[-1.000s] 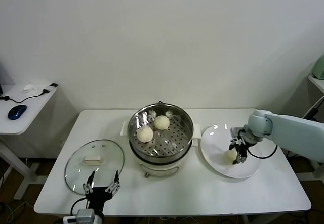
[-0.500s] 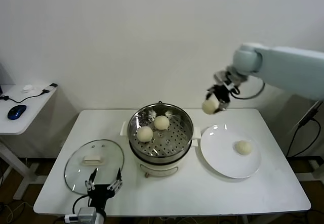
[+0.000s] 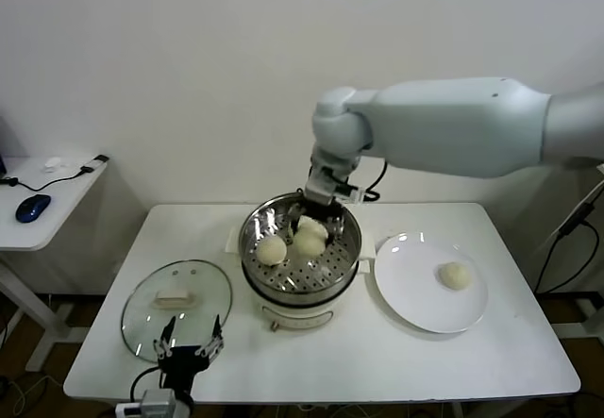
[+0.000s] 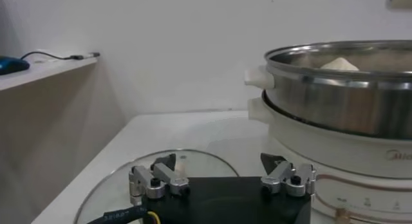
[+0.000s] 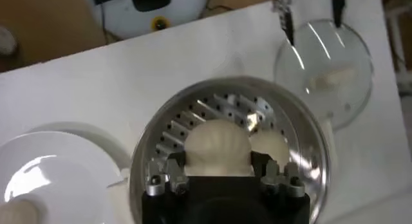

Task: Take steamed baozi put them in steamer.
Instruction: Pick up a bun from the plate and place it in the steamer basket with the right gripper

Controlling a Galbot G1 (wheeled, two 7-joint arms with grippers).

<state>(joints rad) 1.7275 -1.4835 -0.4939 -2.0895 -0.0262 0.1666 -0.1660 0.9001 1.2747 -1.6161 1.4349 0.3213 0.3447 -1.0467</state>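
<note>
White laminate tabletop (image 3: 396, 361) carries everything; nearest the robot, the left end effector (image 3: 189, 350) is parked low at the front edge with its fingers spread apart, just beside the round glass lid with a white knob (image 3: 176, 296). Beyond it stands the round shiny steel steamer with a perforated tray on a cream-white base (image 3: 274, 291). Two cream-white dough buns show plainly on the tray, one toward the robot's left (image 3: 272, 250) and another under the right arm. The right end effector (image 3: 315, 218) hangs above the steamer's rim, clamped on a third smooth cream-white baozi (image 5: 217, 147), which is held in the air above the tray and its neighbours. This looks like the placing step: next the arm should lower the bun to the tray and the fingers part. To the right, a flat white plate (image 3: 415, 291) holds the last bun (image 3: 454, 275). The buns are round domes with no real long axis, pleated tops facing up.
</note>
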